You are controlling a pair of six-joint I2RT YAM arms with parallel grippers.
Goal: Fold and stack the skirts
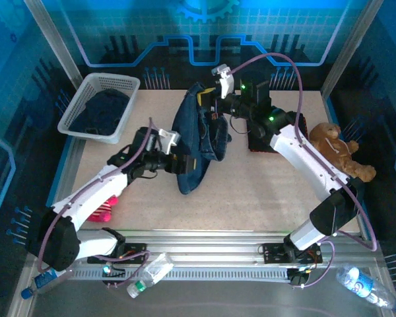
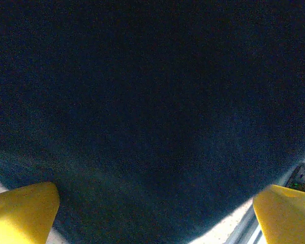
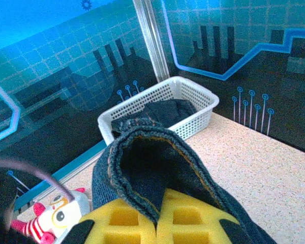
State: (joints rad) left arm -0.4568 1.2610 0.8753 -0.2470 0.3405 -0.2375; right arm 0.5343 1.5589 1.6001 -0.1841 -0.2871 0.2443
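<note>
Denim garment (image 1: 197,142) hangs mid-frame in the top view, lifted over the table (image 1: 264,191) between both arms. The left wrist view shows the left gripper (image 2: 152,216) spread wide, with dark denim just ahead. In the right wrist view the right gripper (image 3: 156,221) is clamped on the denim garment's hem. Beyond it a plush toy (image 3: 56,218) sits lower left, then a white basket (image 3: 193,109) of dark cloth.
</note>
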